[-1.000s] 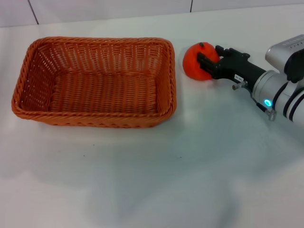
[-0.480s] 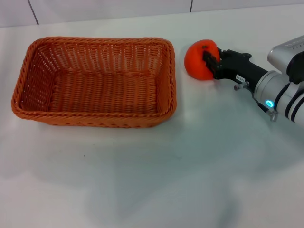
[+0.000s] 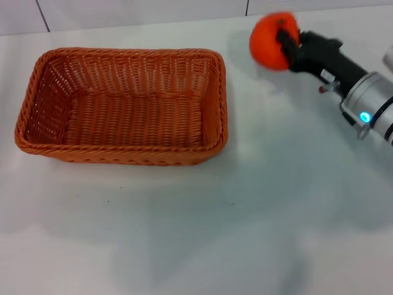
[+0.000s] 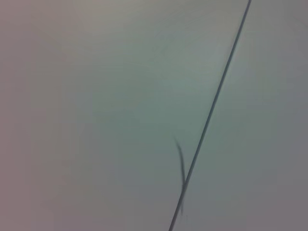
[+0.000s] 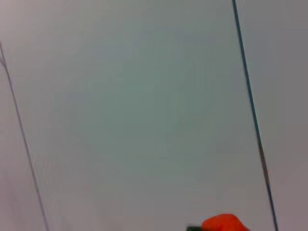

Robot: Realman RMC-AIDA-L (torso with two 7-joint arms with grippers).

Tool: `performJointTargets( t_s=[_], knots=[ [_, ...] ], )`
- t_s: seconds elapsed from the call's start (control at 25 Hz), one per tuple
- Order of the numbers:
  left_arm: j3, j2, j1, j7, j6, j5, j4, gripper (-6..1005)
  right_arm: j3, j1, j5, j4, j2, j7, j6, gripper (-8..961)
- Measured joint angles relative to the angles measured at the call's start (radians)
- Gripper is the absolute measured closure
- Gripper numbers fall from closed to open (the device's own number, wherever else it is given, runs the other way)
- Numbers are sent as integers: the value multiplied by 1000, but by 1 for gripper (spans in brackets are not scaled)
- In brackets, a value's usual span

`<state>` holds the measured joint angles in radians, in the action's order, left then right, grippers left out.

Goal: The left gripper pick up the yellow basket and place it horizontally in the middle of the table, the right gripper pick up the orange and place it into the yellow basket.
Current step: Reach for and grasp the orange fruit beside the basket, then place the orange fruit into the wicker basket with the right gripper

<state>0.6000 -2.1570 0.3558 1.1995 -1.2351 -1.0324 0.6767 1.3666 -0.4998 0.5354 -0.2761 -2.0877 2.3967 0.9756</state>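
The basket (image 3: 123, 106), orange-brown wicker, lies lengthwise and empty on the white table (image 3: 215, 221), left of centre in the head view. My right gripper (image 3: 284, 44) is shut on the orange (image 3: 270, 42) and holds it lifted above the table, to the right of and beyond the basket's far right corner. The orange also shows at the edge of the right wrist view (image 5: 224, 224). The left gripper is out of view; the left wrist view shows only a pale surface with a thin dark line.
A light tiled wall (image 3: 141, 12) runs along the far edge of the table. My right arm's silver-white wrist with its blue light (image 3: 365, 117) reaches in from the right edge.
My right gripper has lifted the orange off the table and carried it up and away toward the far edge. The basket has not moved.
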Motion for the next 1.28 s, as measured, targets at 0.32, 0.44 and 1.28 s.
performJointTargets(
  t_s=[0.32, 0.44, 1.28],
  knots=[
    [0, 2, -6, 0, 3, -13, -8, 82, 26, -14, 15, -116, 3, -106, 62, 760],
    [0, 2, -7, 0, 14, -24, -8, 82, 56, -59, 56, -126, 2, -152, 59, 789],
    [1, 0, -1, -7, 43, -47, -8, 82, 334, -193, 175, -121, -14, -357, 3, 897]
  ],
)
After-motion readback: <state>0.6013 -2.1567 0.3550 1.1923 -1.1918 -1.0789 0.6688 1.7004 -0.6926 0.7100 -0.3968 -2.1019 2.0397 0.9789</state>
